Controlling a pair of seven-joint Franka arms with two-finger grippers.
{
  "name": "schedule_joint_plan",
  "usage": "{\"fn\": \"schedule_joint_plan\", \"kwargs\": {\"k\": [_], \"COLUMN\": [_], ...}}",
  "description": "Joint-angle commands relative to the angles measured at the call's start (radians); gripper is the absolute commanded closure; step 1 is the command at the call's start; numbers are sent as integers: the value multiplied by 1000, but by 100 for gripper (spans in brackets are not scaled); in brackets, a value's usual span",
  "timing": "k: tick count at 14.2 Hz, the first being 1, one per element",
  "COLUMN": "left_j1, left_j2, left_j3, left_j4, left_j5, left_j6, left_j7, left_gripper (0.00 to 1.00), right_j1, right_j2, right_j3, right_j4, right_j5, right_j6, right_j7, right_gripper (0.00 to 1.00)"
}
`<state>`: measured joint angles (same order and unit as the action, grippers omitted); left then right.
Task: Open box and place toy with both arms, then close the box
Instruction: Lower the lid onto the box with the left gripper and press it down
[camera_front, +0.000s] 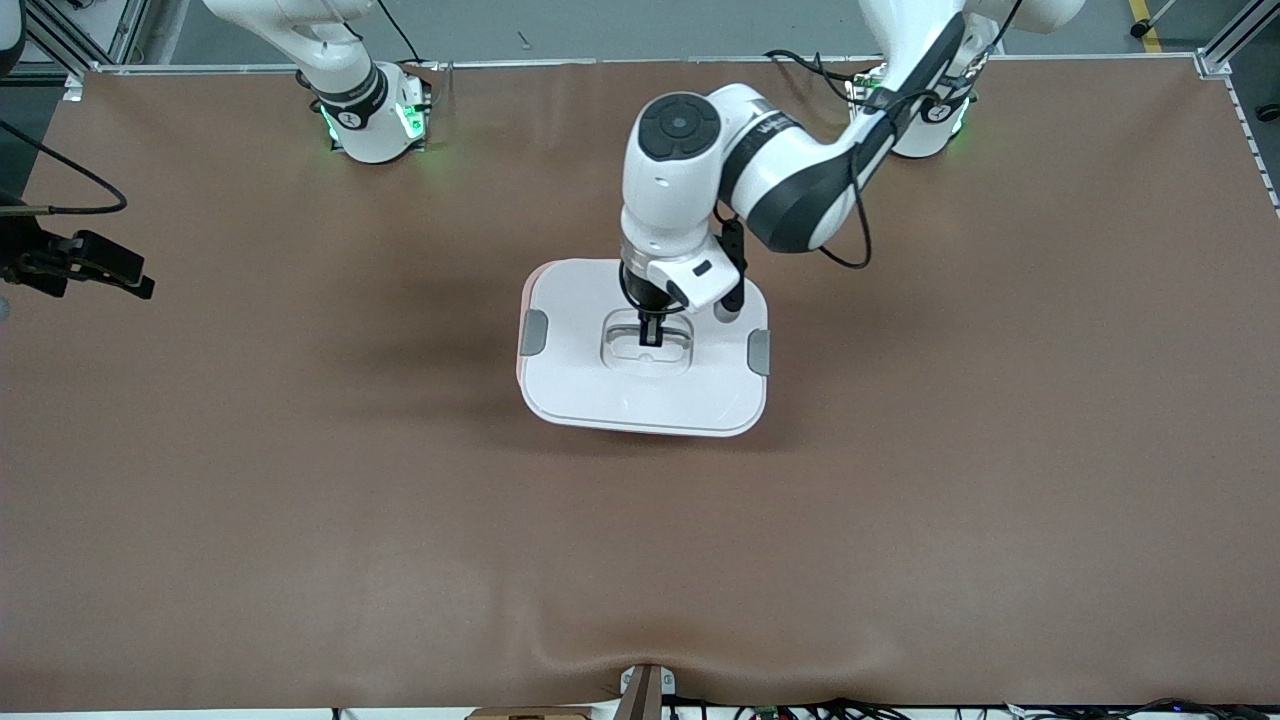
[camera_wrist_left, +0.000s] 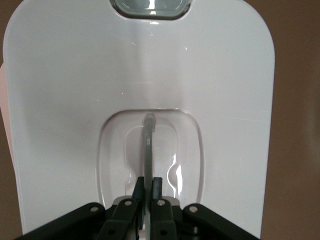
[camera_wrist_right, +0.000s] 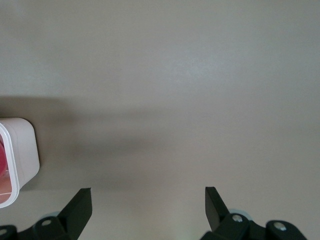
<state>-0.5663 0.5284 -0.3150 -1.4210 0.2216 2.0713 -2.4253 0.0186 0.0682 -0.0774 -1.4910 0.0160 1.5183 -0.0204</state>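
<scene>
The box (camera_front: 640, 390) sits mid-table, a pale pink tub under a white lid with two grey side clips (camera_front: 533, 332). My left gripper (camera_front: 648, 335) reaches straight down into the lid's recess. In the left wrist view it (camera_wrist_left: 148, 182) is shut on the clear upright handle (camera_wrist_left: 149, 145) of the lid (camera_wrist_left: 75, 100). My right gripper (camera_front: 140, 278) hangs over the right arm's end of the table, away from the box, and is open and empty (camera_wrist_right: 147, 192). The right wrist view shows one corner of the box (camera_wrist_right: 22, 150) with a hot-pink patch in it. The toy shows nowhere else.
The brown table mat (camera_front: 300, 480) spreads around the box. The arm bases (camera_front: 375, 120) stand lit green along the edge farthest from the front camera. A small mount (camera_front: 645, 690) sits at the nearest edge.
</scene>
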Motion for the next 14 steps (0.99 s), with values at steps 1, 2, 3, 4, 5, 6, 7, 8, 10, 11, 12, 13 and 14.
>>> {"fn": "schedule_joint_plan", "kwargs": {"k": [1,2,3,4,5,6,7,8,10,11,12,13,14], "left_j1": [-46,-61,-69,-72,-72,-79,-90,-101,-103,-103,-104,-103,-99], "left_j2": [11,19,31,36,44,48,59,65,71,77,85,88,90], "left_j3": [11,11,10,10,10,11,10,10,11,11,11,11,10], "left_j4": [8,7,7,7,7,7,7,5,2,2,2,2,2], "left_j5": [54,82,97,107,113,119,133,140,143,144,144,154,156], "left_j6": [9,9,9,9,9,9,9,9,9,9,9,9,9], "left_j7": [-58,-76,-92,-97,-97,-97,-97,-97,-98,-98,-98,-98,-98], "left_gripper": [100,100,100,100,100,100,100,100,100,100,100,100,100], "right_j1": [-37,-37,-43,-63,-77,-77,-78,-80,-80,-80,-78,-72,-69], "right_j2": [-15,-15,-15,-15,-15,-15,-13,-10,-7,-7,-7,-7,-7], "right_j3": [13,11,8,4,5,5,5,5,5,5,5,7,8], "right_j4": [6,6,8,9,9,23,47,58,71,71,66,60,60], "right_j5": [18,16,16,21,22,22,22,22,22,24,24,24,24], "right_j6": [-10,-18,-30,-41,-50,-56,-59,-66,-66,-66,-70,-82,-84], "right_j7": [-53,-52,-52,-58,-64,-66,-67,-66,-64,-64,-62,-58,-53], "right_gripper": [0,0,0,0,0,0,0,0,0,0,0,0,0]}}
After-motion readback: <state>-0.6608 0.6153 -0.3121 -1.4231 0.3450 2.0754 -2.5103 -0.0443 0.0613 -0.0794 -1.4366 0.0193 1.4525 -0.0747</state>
